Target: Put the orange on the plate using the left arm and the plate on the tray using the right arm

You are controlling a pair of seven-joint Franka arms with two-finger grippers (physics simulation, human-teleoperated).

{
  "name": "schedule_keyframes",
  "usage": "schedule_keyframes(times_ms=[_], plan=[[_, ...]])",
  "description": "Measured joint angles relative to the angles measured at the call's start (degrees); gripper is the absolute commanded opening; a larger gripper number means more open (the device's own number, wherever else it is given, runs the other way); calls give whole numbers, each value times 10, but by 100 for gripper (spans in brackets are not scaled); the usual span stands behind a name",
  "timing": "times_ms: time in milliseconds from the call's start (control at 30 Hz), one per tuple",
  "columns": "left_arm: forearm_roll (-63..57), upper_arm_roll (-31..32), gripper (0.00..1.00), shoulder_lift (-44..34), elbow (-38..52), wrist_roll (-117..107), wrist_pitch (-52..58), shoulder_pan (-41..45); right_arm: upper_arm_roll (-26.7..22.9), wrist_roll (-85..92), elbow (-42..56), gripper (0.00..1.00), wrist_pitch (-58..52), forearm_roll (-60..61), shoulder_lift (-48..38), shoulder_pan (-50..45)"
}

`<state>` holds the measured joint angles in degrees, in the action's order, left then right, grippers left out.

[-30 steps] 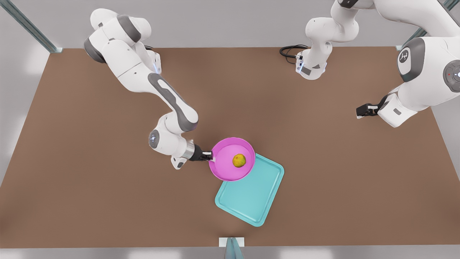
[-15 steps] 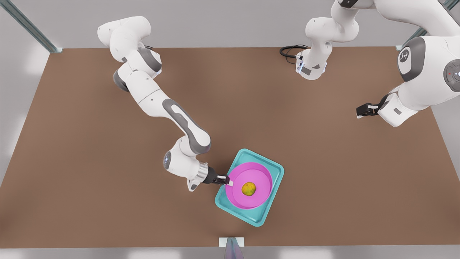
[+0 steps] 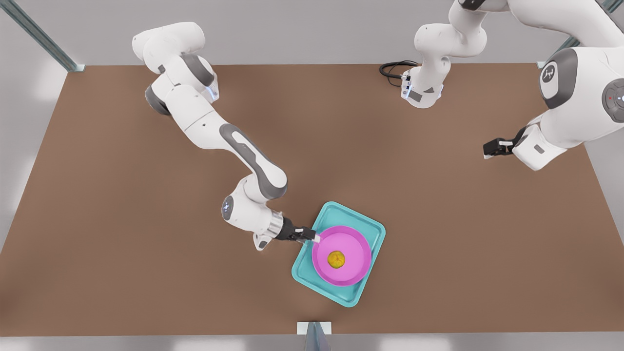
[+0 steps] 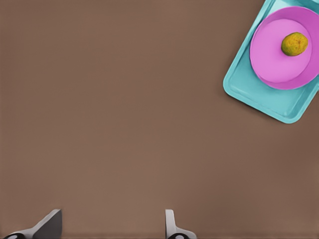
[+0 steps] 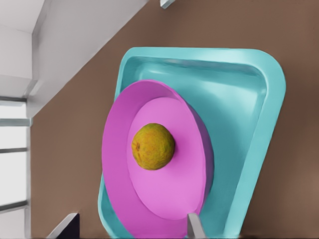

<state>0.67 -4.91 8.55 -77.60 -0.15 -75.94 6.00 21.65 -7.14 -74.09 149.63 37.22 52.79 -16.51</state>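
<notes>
Front view: the right hand sits at the rim of the plate, on the side toward its own arm, and the plate lies inside the tray with the orange near its middle, just ahead of the hand. In the right wrist view the two fingers stand well apart on either side of the plate's near rim, so the hand looks to have let go — gripping nothing. The plate sits toward the tray's near end, with bare tray floor beyond it.

The left hand waits well away over bare surface, fingers spread and empty; from its wrist view the tray, plate and orange lie far off.

The risk now is in the withdrawal. The fingers straddle the rim closely; if the hand backs off at an angle or rises unevenly, a finger could catch the rim and tip the plate. That could roll the orange off — it rests loose, nothing holding it.
</notes>
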Motion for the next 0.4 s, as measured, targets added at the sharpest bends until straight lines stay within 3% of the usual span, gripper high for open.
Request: schedule_keyframes(times_ms=[33,67,100,167,267,400], plan=[[0,1,100,0,5,0,3,-1,-13,-2,-104,100,-13,-3,-89,24],[0,2,100,2,17,0,7,-1,-61,-4,-193,100,-57,-18,-193,39],[0,3,100,6,25,0,12,-1,-121,-4,-211,100,-130,-67,-262,49],[0,2,100,15,32,0,19,2,-188,1,-174,100,-292,-182,-332,63],[0,4,100,23,35,0,27,2,-217,10,-152,100,-471,-318,-463,89],[0,5,100,24,36,-1,37,4,-221,21,-147,100,-609,-391,-505,122]])
